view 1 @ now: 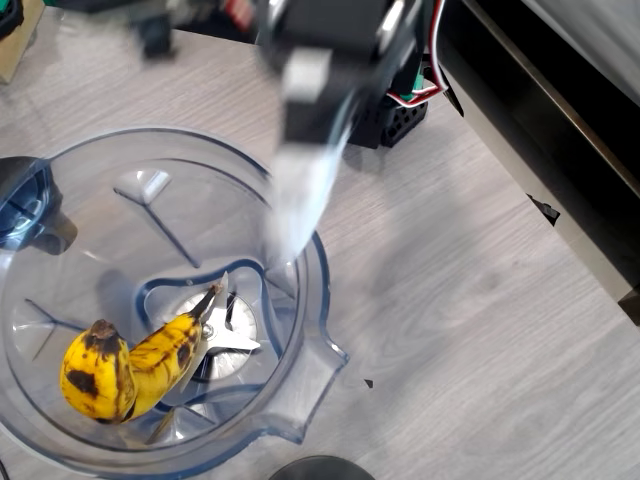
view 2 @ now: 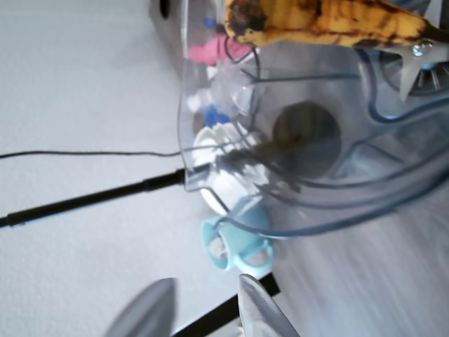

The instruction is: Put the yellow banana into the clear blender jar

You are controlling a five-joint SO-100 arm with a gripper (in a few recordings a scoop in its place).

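The yellow banana [view 1: 130,365], speckled with brown-black bruises, lies inside the clear blender jar [view 1: 100,190]. Its stem end rests over the silver blade [view 1: 232,335] at the bottom. In the wrist view the banana [view 2: 330,21] shows through the jar's wall [view 2: 316,200] at the top. My gripper [view 1: 295,215] is motion-blurred above the jar's right rim, apart from the banana. In the wrist view the gripper [view 2: 203,309] is open at the bottom edge, with nothing between its pale fingers [view 2: 256,305].
The arm's black base [view 1: 400,115] stands behind the jar. A dark handle-like part [view 1: 25,200] sits at the jar's left. The table's dark edge [view 1: 540,120] runs along the right. Beyond the jar are a light blue object [view 2: 235,242] and a thin black cable [view 2: 91,154].
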